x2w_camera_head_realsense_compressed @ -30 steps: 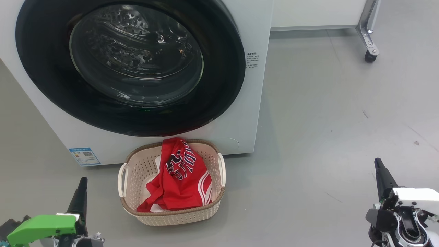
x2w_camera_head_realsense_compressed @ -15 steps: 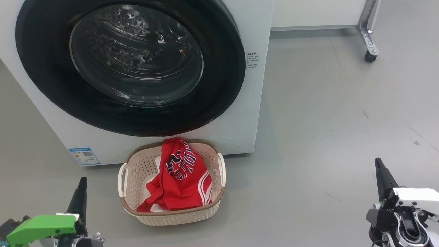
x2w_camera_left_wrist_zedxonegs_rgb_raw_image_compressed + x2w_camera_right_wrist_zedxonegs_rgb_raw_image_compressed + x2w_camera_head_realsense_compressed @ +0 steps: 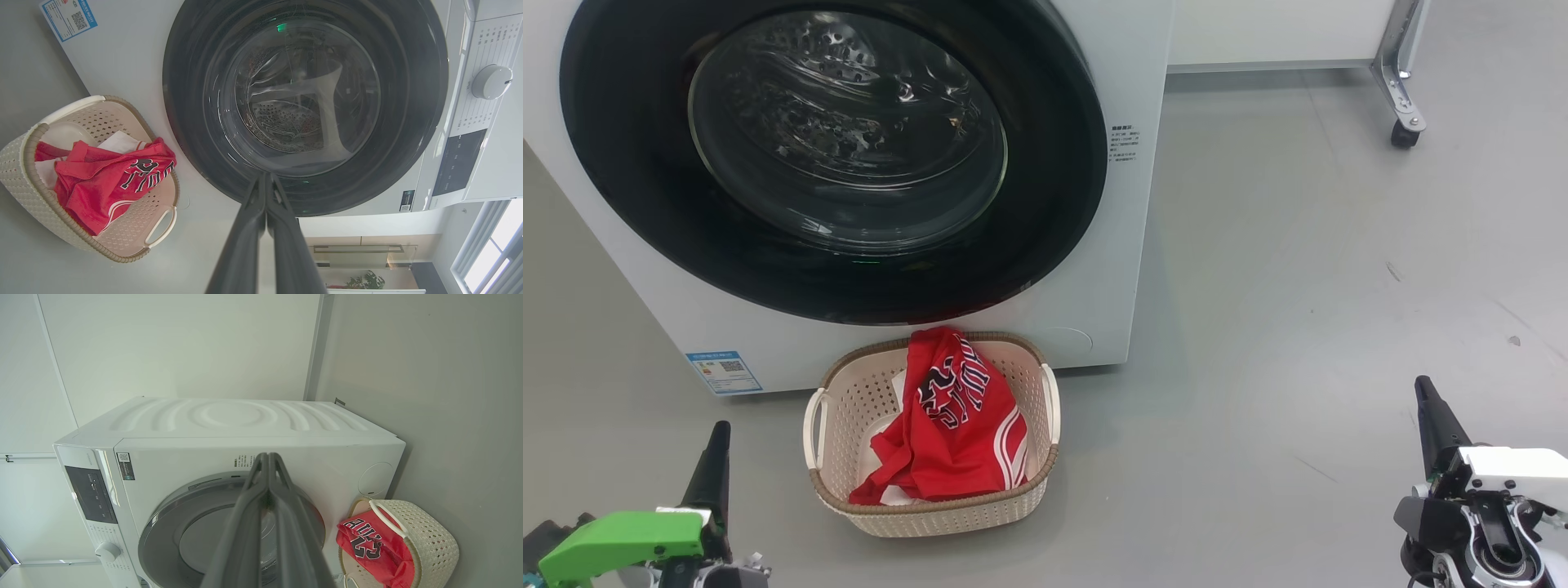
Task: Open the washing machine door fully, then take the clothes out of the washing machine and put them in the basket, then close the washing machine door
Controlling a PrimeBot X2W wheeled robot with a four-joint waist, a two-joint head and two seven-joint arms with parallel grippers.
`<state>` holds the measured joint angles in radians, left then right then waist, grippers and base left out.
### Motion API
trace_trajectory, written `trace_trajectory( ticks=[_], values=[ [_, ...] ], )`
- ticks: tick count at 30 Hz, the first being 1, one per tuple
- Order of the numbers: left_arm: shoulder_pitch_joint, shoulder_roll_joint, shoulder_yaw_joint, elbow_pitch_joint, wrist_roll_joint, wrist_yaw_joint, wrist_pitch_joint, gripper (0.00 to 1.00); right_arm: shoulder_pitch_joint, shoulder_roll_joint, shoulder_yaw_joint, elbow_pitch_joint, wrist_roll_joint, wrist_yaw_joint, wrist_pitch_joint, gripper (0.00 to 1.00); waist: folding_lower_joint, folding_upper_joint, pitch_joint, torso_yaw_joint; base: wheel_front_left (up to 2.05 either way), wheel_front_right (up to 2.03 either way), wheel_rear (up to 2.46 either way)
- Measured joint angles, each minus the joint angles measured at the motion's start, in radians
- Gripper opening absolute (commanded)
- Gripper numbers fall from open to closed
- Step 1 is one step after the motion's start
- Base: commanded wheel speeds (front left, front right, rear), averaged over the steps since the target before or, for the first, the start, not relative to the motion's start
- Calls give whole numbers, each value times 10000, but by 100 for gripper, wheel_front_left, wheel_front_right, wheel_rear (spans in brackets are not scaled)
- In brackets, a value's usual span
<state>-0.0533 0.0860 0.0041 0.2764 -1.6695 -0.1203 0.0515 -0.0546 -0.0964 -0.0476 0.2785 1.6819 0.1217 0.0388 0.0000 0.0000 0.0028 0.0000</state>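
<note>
- Head view: the door (image 3: 841,139) sits flat on the washing machine (image 3: 1135,204). The red clothes (image 3: 956,433) lie in the basket (image 3: 947,514) just in front of it. The left pincer (image 3: 719,441) and the right pincer (image 3: 1425,392) are low, fully closed and empty.
- Left wrist view: one fold hangs over the basket rim. I think a passing arm could drag it out.
- Right wrist view: the door looks closed, but I cannot tell if the latch caught. It may swing open.

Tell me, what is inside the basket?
Red clothes with white stripes and lettering lie in the basket; some white fabric peeks beneath. The basket floor under them is covered.
</note>
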Motion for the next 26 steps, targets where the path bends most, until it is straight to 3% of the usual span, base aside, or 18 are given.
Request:
trace_trajectory(
  ticks=[26],
  values=[
    [-1, -6, 33, -21, 2, -2, 2, 0, 0, 12, -31, -15, -15, 0, 46, 0, 0, 0, 2, 0, 0, 0, 0]
  ],
)
